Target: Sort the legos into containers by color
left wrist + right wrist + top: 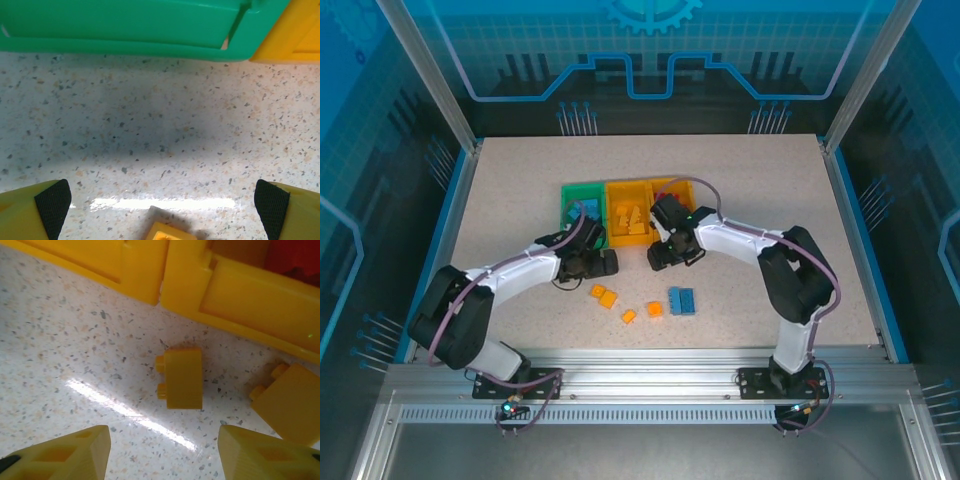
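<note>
Bright overhead light; glare streaks on table (150, 125).

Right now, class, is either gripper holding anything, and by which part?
Nothing is held. The left gripper and the right gripper both stand open above the table; a yellow brick lies free.

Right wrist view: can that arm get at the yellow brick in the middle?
Probably yes. The right tool hangs open just short of the yellow brick, with bare table between them. A second brick beside it and the bin wall behind leave little room.
</note>
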Available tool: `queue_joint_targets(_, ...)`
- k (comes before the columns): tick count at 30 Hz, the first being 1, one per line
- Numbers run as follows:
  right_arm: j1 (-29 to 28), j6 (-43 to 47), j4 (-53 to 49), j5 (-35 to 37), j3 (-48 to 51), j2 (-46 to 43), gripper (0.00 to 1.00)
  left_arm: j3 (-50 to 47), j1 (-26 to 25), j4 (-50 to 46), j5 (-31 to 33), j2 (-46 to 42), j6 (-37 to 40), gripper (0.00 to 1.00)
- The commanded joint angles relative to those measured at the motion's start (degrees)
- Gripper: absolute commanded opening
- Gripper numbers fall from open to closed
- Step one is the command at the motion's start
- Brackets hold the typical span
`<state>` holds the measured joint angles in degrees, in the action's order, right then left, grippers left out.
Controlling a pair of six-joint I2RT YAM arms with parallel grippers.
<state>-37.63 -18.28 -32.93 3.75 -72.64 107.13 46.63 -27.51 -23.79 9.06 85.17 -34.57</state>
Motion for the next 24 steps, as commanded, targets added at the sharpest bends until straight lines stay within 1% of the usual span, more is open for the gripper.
queue_joint_targets(1,-1.0,1.8,-0.4,3.2,-3.1,3.2,0.60,-1.1,0.0,-2.1,2.1,-1.7,-0.8,0.99)
queue_joint_targets(4,-1.0,1.8,-1.0,4.8,-4.3,5.2,0.60,-1.7,0.3,-2.2,2.3,-2.2,-0.7,0.99)
queue_joint_targets(11,-1.8,2.2,-0.9,5.5,-6.6,8.4,0.60,-2.3,0.8,-2.1,2.1,-2.7,-0.7,0.99)
queue_joint_targets(16,-2.4,1.9,-2.2,6.7,-8.1,10.0,0.48,-2.5,0.9,-2.1,2.2,-2.8,-0.6,0.99)
queue_joint_targets(21,-3.1,1.6,-4.2,7.0,-8.8,8.9,0.28,-2.7,1.2,-2.1,2.2,-3.2,-0.4,0.99)
queue_joint_targets(24,-3.4,1.4,-5.1,5.5,-9.2,6.6,0.23,-2.9,1.4,-1.9,2.1,-3.2,-0.5,0.99)
